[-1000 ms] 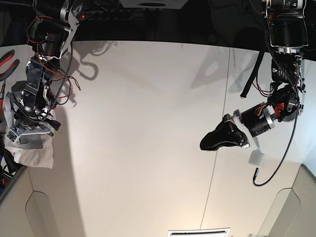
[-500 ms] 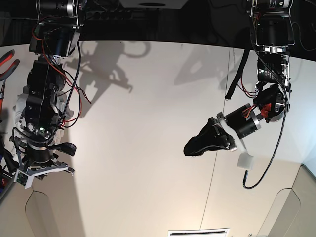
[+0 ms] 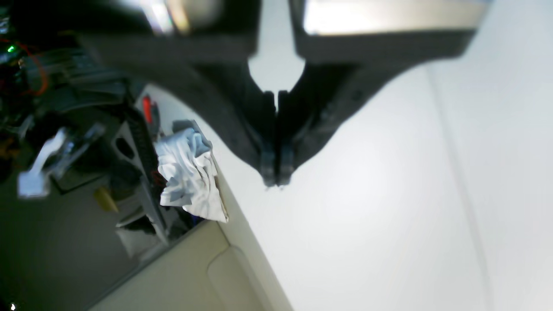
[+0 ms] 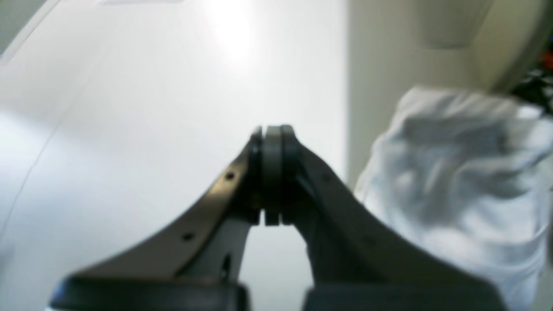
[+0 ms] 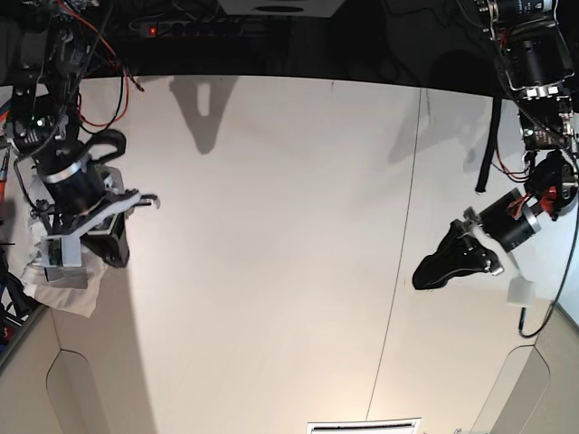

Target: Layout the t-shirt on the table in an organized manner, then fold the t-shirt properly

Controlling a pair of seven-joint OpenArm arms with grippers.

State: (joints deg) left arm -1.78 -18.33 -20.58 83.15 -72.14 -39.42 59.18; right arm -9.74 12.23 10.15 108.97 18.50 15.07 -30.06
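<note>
The t-shirt (image 5: 61, 294) is a crumpled white heap at the table's (image 5: 271, 226) left edge, partly hanging over it. In the right wrist view the t-shirt (image 4: 453, 181) lies just right of my right gripper (image 4: 272, 131), which is shut and holds nothing. From the base camera my right gripper (image 5: 118, 253) hovers just above and right of the heap. My left gripper (image 5: 425, 276) hangs shut and empty over the right part of the table, far from the shirt. Its wrist view shows the shut left gripper (image 3: 275, 179) and the t-shirt (image 3: 188, 177) in the distance.
A thin dark seam (image 5: 403, 226) runs down the table right of centre. Rounded cut-out corners sit at front left (image 5: 81, 384) and front right (image 5: 529, 380). A small white camera housing with a cable is fixed to the left arm's wrist. Cables and gear crowd the dark back edge.
My right arm swung down over the table's left edge, then came back up and right, uncovering the shirt heap. My left gripper drifted inward, then back out to the right. Both stayed shut.
</note>
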